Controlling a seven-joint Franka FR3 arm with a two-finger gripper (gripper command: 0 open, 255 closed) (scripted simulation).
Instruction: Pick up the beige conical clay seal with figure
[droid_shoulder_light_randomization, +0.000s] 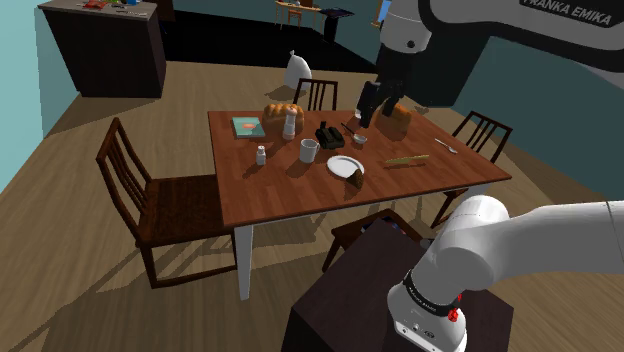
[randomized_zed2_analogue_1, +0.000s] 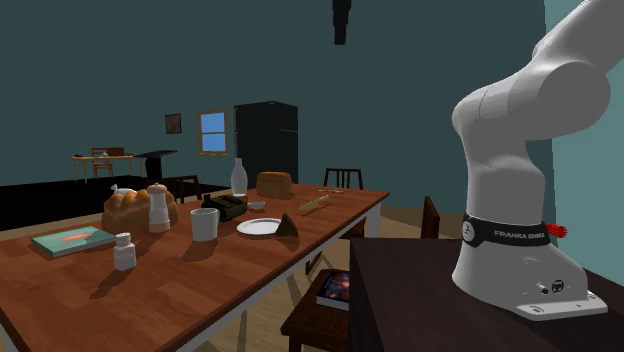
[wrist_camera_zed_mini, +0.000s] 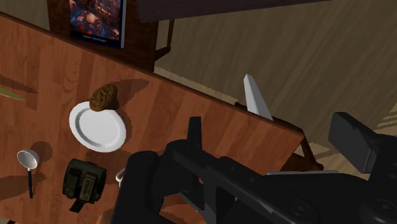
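Brown conical seal (wrist_camera_zed_mini: 104, 97) sat against the white plate (wrist_camera_zed_mini: 95, 130), well below the hand (wrist_camera_zed_mini: 270, 124), its fingers apart; lowering needed centring clear of that plate.

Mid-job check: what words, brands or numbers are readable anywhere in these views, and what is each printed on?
"FRANKA EMIKA": on the arm's dark upper link.
"FRANKA EMIKA": on the black band around the arm's base.
Too small or blurred to read: the covers of the teal book on the table and the dark book on the chair.
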